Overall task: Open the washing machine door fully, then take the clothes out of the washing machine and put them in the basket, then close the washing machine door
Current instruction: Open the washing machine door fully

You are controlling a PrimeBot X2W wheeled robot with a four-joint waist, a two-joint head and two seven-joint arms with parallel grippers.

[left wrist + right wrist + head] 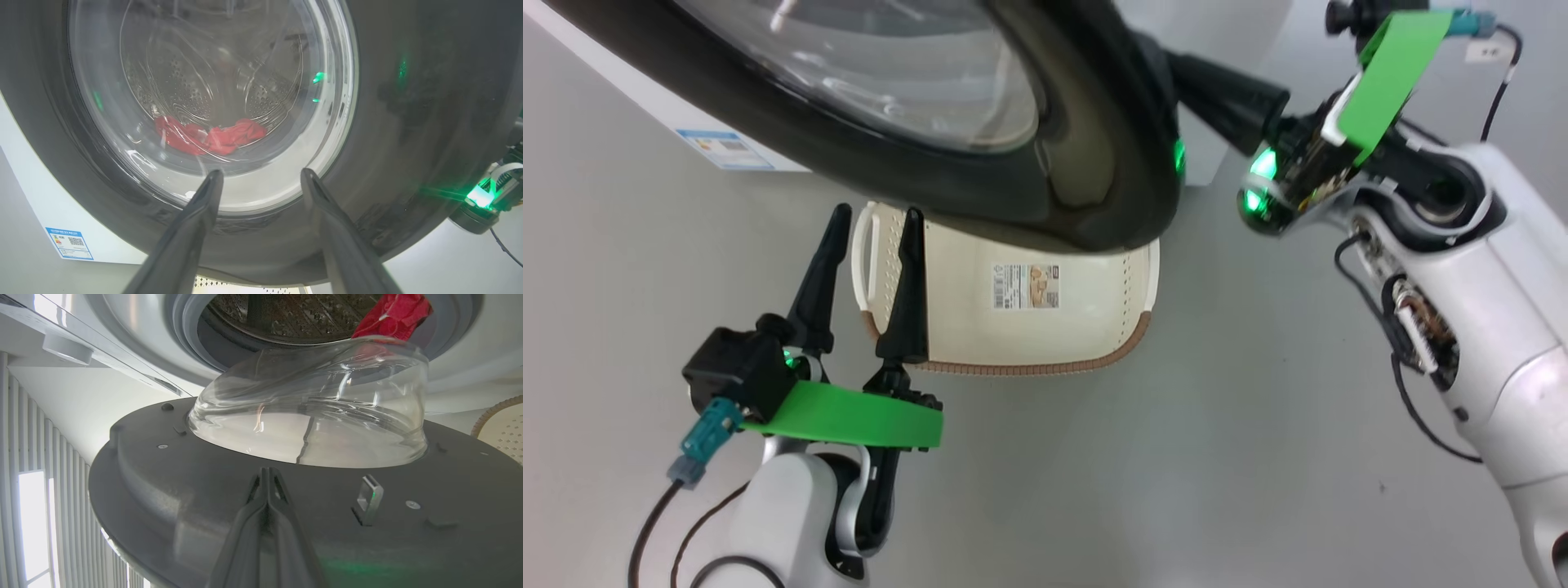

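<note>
The washing machine door stands partly open, and its glossy black rim overhangs the cream basket on the floor. My left gripper is open below the door, at the basket's left side, holding nothing. Through the door's glass bowl the left wrist view shows the red clothes lying in the steel drum. My right gripper reaches behind the door's right edge. Its fingers are shut together, with the tips at the door's grey inner face just below the glass bowl. More red clothes show at the drum mouth.
The white washing machine carries a blue-edged label low on its front. A clear latch hook juts from the door's inner face right of my right fingers. Grey floor spreads in front of the basket. A slatted wall with a window is beyond.
</note>
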